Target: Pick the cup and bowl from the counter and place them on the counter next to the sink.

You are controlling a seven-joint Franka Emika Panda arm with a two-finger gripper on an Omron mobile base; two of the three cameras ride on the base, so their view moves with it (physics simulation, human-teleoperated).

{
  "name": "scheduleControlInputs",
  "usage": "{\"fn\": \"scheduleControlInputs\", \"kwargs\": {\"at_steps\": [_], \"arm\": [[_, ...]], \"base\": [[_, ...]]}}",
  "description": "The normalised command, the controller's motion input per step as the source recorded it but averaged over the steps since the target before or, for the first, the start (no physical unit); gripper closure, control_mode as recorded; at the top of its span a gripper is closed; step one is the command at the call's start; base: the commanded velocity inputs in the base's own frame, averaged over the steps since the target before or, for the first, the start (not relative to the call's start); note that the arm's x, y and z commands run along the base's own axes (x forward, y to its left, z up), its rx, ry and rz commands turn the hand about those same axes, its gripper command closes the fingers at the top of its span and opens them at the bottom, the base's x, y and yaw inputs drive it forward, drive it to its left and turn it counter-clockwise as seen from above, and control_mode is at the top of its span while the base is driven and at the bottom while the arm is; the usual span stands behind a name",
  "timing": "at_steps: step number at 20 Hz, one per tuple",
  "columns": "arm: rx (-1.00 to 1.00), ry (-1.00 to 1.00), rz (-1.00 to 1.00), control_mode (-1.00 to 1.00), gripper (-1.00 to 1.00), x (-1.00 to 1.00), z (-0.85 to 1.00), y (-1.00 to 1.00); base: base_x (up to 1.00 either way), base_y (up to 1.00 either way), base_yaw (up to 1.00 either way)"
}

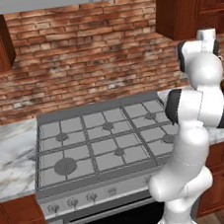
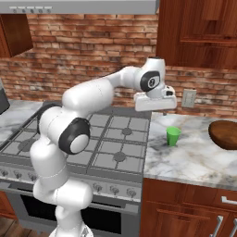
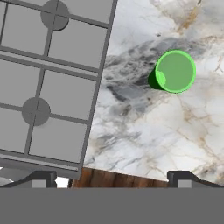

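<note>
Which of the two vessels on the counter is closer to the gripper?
The small green cup, standing upright just below the open gripper. The wide brown bowl lies farther right on the counter.

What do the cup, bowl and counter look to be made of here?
Cup: plain bright green, even colour, probably plastic.
Bowl: dark brown, faintly glossy, likely wood.
Counter: white-grey slab with dark and tan veins, looks like polished marble.

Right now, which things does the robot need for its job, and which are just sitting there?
For the job:
small bright green cup
wide dark brown wooden bowl
white-grey marble counter
open gripper

Just there:
grey gas stove
red brick wall
white wall outlet
</note>
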Motion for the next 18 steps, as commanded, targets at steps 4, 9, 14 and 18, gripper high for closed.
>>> {"fn": "scheduleControlInputs", "kwargs": {"at_steps": [4, 9, 14, 18], "arm": [[0.14, -0.24, 0.00, -1.00, -1.00, -0.08, 0.00, -0.24], [0.07, -0.20, 0.00, -1.00, -1.00, 0.01, 0.00, -0.13], [0.00, -0.02, 0.00, -1.00, -1.00, 0.06, 0.00, 0.00], [0.00, 0.00, 0.00, -1.00, -1.00, 0.19, -0.09, 0.00]], "base": [[0.00, 0.00, 0.00], [0.00, 0.00, 0.00], [0.00, 0.00, 0.00], [0.00, 0.00, 0.00]]}}
